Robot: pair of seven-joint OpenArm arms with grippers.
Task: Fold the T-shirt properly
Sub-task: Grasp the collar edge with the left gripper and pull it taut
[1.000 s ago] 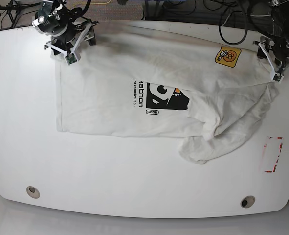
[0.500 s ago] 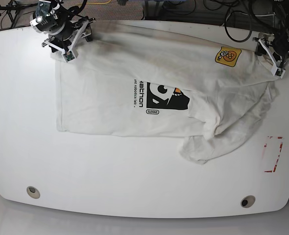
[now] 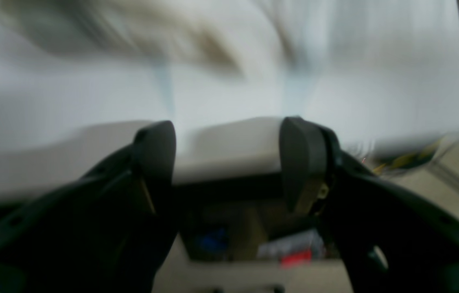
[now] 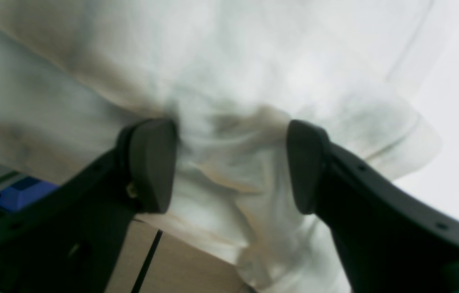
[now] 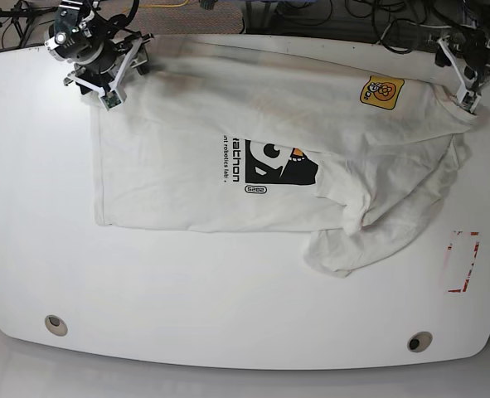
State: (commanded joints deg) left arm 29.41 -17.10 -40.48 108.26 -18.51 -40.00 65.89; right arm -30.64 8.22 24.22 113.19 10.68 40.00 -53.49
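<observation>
Hand (image 4: 229, 167) wide over creases; base shows logos (image 5: 381, 92).

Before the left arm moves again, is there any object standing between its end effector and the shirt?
Nothing visible stands between the left end effector and the shirt; the left wrist view is blurred.
</observation>
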